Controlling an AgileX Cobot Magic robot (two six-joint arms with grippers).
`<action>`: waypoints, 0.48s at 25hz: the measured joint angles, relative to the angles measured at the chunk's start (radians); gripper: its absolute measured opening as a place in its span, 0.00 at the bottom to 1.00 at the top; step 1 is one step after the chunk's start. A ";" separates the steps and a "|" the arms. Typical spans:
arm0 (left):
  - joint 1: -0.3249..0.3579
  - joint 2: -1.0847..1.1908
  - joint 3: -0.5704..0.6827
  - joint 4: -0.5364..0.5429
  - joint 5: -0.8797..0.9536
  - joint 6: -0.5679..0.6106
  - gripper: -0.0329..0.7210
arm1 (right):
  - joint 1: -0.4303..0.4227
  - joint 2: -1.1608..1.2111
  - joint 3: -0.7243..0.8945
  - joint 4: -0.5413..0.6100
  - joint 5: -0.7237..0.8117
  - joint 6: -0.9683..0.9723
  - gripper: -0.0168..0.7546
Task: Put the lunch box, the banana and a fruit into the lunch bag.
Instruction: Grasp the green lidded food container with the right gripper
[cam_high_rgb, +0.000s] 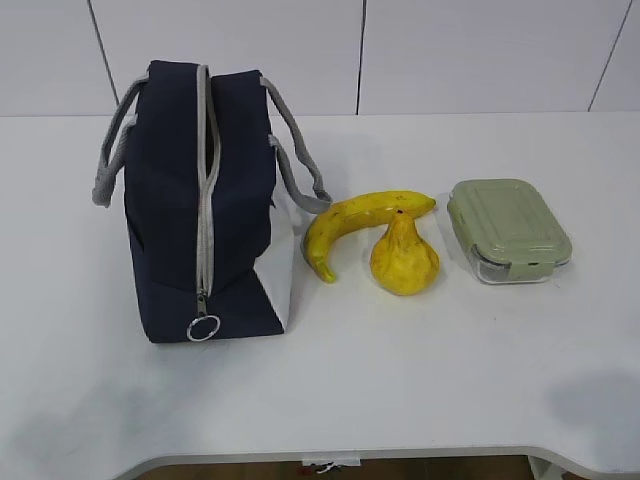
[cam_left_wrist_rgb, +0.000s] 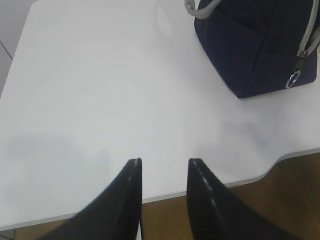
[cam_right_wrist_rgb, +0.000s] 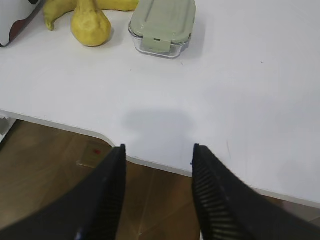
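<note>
The left pincer (cam_left_wrist_rgb: 164, 167) is hanging released above the near edge of the tabletop (cam_left_wrist_rgb: 100, 100), its two dark fingers parted with nothing between them. The right pincer (cam_right_wrist_rgb: 159, 152) is also released and empty, hanging over the near edge of the tabletop, where the brown floor (cam_right_wrist_rgb: 45, 150) is showing below.

The lunch bag (cam_high_rgb: 205, 200) is standing on the left part of the tabletop, well apart from both pincers. Its grey zipper (cam_high_rgb: 207, 190) is running over the top and down the near face, and the metal ring pull (cam_high_rgb: 203, 328) is hanging at the low end. The grey strap handles (cam_high_rgb: 112, 150) are drooping on both sides. The white side panel (cam_high_rgb: 283, 275) is facing the banana.

The banana (cam_high_rgb: 362, 225) is lying just beside the bag on its right, curving around the fruit (cam_high_rgb: 403, 258), which is sitting in front of it and seems to be touching it. The lunch box (cam_high_rgb: 508, 230) is resting to the right of the fruit, near but apart, with its green lid closed.
</note>
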 joint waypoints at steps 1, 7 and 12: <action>0.000 0.000 0.000 0.000 0.000 0.000 0.35 | 0.000 0.000 0.000 0.000 0.000 0.000 0.49; 0.000 0.000 0.000 0.000 0.000 0.000 0.35 | 0.000 0.000 0.000 0.000 0.000 0.000 0.49; 0.000 0.000 0.000 0.000 0.000 0.000 0.35 | 0.000 0.000 0.000 0.000 0.000 0.000 0.49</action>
